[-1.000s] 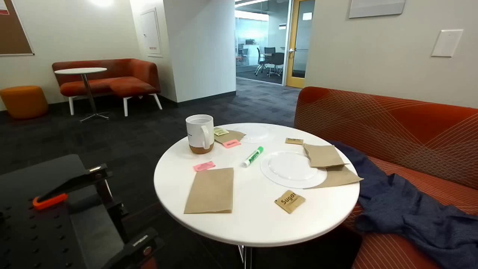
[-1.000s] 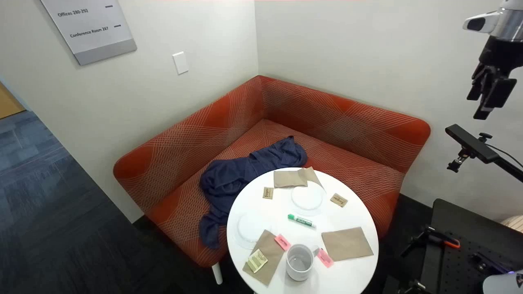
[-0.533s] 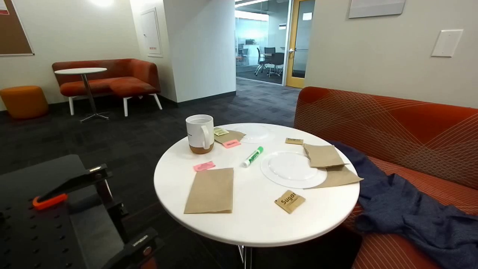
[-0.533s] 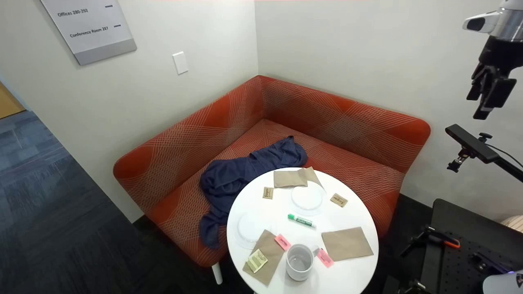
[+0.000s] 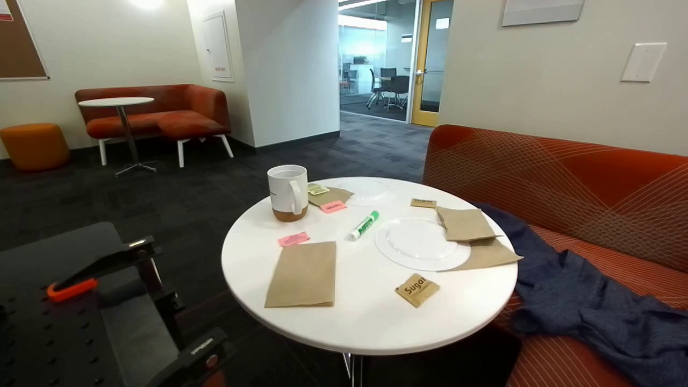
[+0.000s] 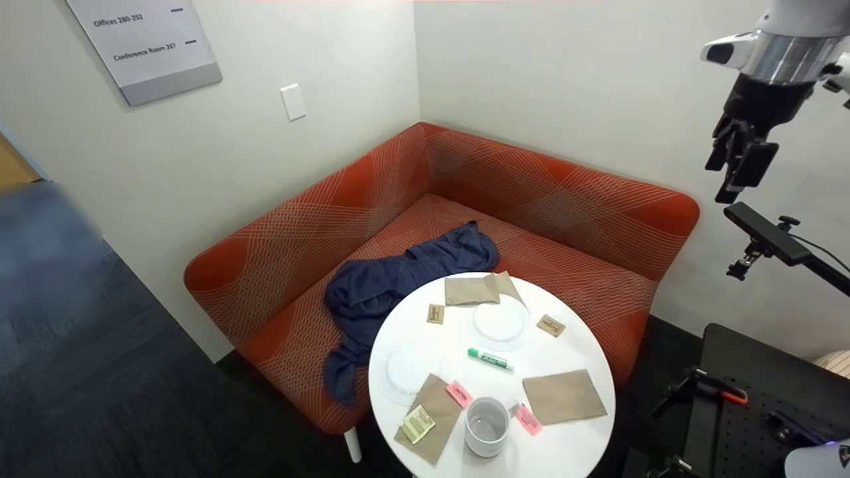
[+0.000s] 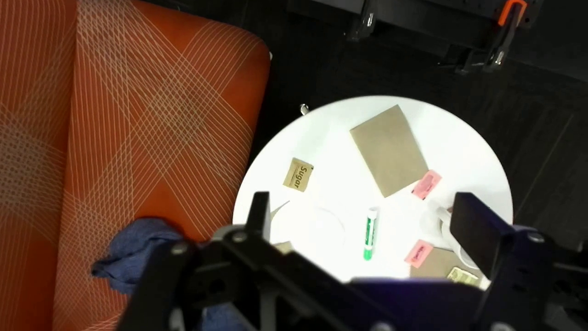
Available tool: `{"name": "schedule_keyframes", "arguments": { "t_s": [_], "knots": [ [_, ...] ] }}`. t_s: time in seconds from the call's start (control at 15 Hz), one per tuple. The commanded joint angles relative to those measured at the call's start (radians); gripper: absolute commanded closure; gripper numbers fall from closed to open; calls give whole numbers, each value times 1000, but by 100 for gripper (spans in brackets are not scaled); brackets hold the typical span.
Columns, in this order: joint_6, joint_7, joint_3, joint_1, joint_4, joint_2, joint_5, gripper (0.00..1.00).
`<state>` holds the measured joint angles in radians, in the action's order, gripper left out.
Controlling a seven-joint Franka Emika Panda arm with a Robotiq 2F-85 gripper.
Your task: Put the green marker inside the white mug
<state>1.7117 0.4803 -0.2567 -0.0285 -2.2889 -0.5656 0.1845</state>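
The green marker (image 5: 364,226) lies flat on the round white table (image 5: 371,322), beside a plate. It also shows in an exterior view (image 6: 490,359) and in the wrist view (image 7: 370,233). The white mug (image 5: 281,194) with its brown base stands upright near the table edge; its open top shows in an exterior view (image 6: 487,421). In the wrist view the mug (image 7: 454,243) is partly hidden behind the right finger. My gripper (image 6: 726,180) is open and empty, high up and well away from the table. In the wrist view the gripper (image 7: 362,202) frames the marker between its spread fingers, far below.
Two white plates (image 6: 499,323), brown napkins (image 5: 303,277), sugar packets (image 5: 417,290) and pink packets (image 5: 294,239) lie on the table. A red sofa (image 6: 564,232) with dark blue cloth (image 6: 372,292) borders it. A black bracket (image 6: 767,232) sticks out below my gripper.
In an exterior view my arm and gripper have shifted left and slightly down in the picture over the last half second. The marker, the mug and the other table items have not moved.
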Motion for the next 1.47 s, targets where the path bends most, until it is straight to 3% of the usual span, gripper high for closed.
{"name": "schedule_keyframes", "arguments": {
  "t_s": [0.0, 0.67, 0.93, 1.4],
  "knots": [
    [61, -30, 44, 26, 37, 111, -40, 0],
    [110, -241, 197, 52, 76, 324, -124, 0],
    [226, -323, 240, 64, 41, 361, -174, 0],
    [503, -439, 288, 69, -42, 443, -155, 0]
  ]
}}
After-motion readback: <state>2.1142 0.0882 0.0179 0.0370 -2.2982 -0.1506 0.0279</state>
